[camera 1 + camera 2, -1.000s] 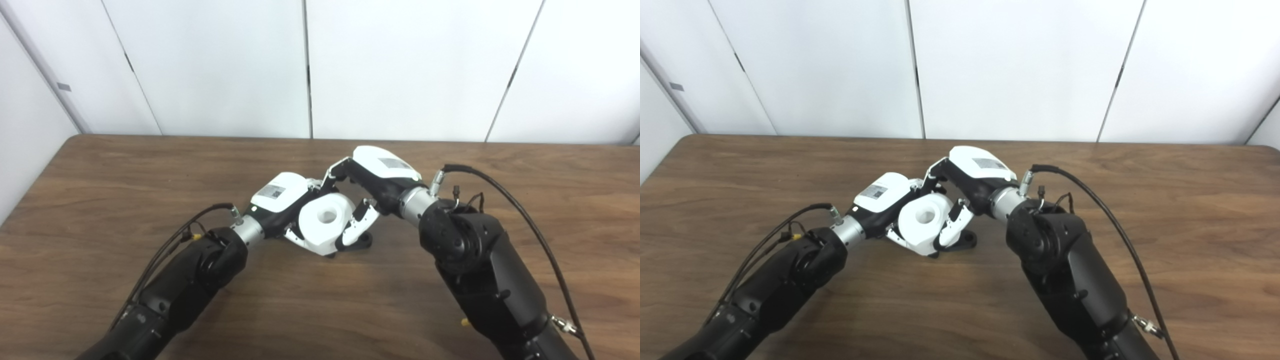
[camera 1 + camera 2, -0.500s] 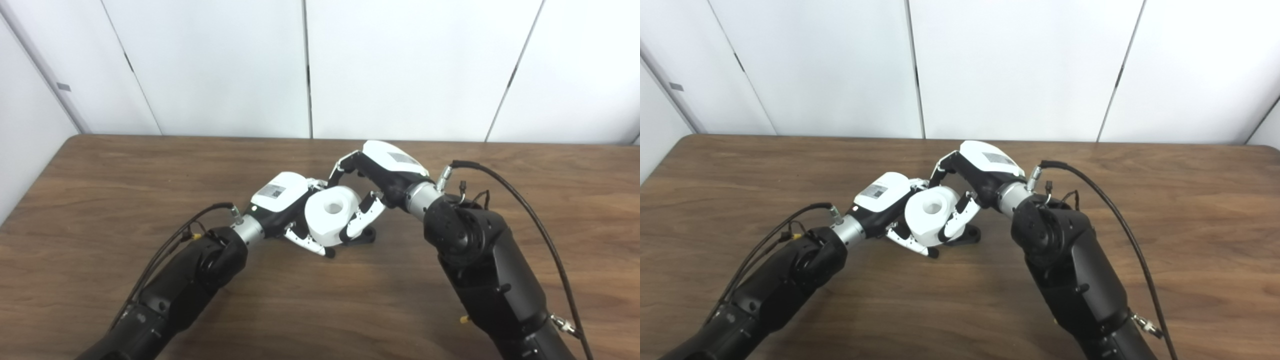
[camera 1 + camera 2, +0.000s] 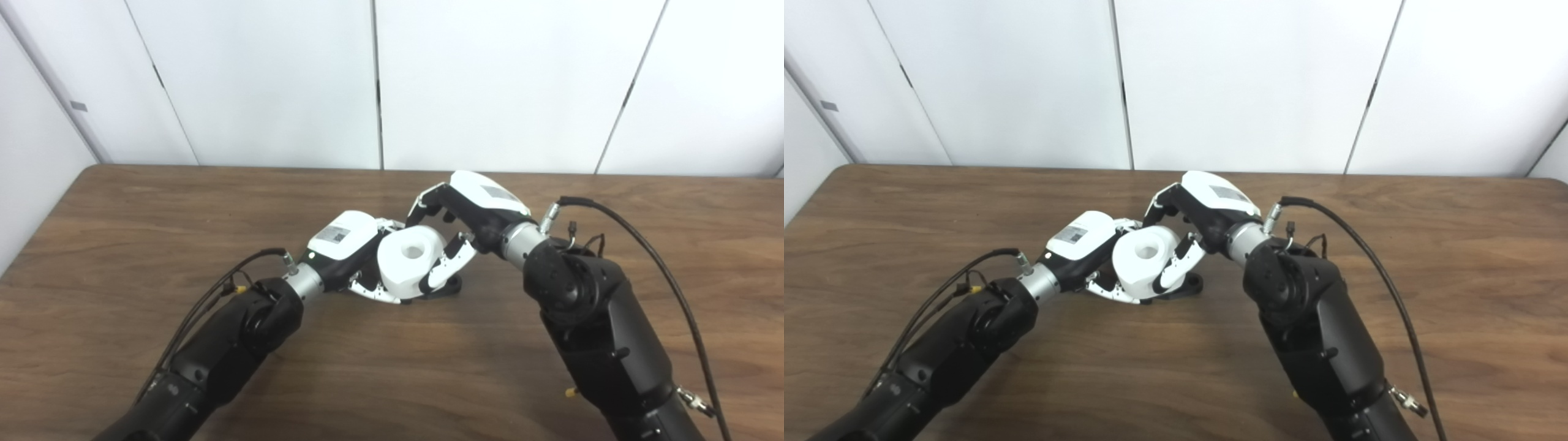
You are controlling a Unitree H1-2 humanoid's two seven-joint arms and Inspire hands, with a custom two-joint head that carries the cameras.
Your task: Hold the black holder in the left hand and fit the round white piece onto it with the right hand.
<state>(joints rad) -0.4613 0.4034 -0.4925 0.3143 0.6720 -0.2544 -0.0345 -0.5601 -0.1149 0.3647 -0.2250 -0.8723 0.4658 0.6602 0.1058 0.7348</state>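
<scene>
A: Starting with the left eye view: where is the round white piece (image 3: 409, 261)?

B: It sits between the two hands, at the middle of the table (image 3: 122, 233). The left hand (image 3: 343, 248) comes from the left, and its fingers (image 3: 373, 293) curl under and beside the piece's left flank, touching it.

A: And the right hand (image 3: 471, 211)?

B: Its fingers (image 3: 442, 272) reach down along the right side of the piece, with one white fingertip lying against the wall. The far fingers arch above the top rim; I cannot tell if they touch it. So the piece looks pinched from both sides, but which hand actually bears it I cannot tell.

A: Can you see the black holder (image 3: 450, 286)?

B: Only a dark rounded bit on the table, just below the right hand's fingers and at the lower right edge of the piece. Most of it is hidden.

A: Now the right eye view.

B: The same scene. The white piece (image 3: 1145, 262) stands with its central hole facing up and slightly toward the camera. The left hand (image 3: 1081, 242) has fingers (image 3: 1111, 293) bent beneath the piece's near-left edge. The right hand (image 3: 1206, 205) has its fingers (image 3: 1176, 269) pressed to the right wall.

A: And the holder here?

B: A black lobe (image 3: 1188, 286) shows beyond the fingertip, resting on the table (image 3: 876, 208), touching or just beside the piece's base.
</scene>
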